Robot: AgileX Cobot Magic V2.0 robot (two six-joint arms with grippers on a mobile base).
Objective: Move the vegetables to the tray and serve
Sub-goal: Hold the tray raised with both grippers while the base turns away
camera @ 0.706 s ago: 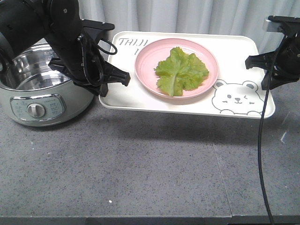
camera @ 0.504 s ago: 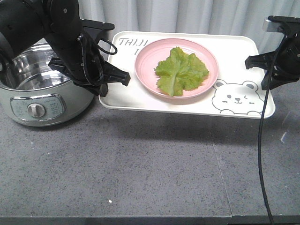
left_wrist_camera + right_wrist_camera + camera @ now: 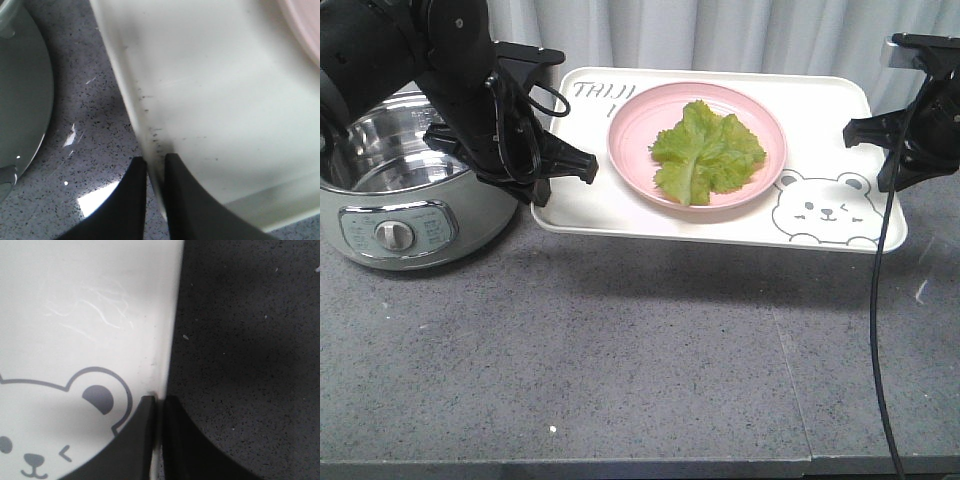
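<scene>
Hardly anything has moved since the earlier frame: the tray hangs at the same height above the table, and only the cooker seems to have drifted a touch further left of it.

Left of the tray sits that steel cooker, its rim close to the tray's left edge. My left end effector is nearly closed, pinching that edge's thin rim. On the tray's middle rests the pink plate, and the lettuce lies on the plate, so the vegetables are already aboard. The bear face marks the tray's front right corner. At the right edge my right end effector is likewise clamped narrowly on the rim, with its cable dangling just beside that corner.

What worries me is that both grips hold only a sliver of rim. If one arm leads the other, I judge the tray would tilt or twist out of a pinch, and the plate could slide. Swinging left risks clipping the cooker, and the cable might snag the corner.

Count: one cooker, two end effectors, one tray, one plate, one lettuce bunch, one bear face, one cable.
</scene>
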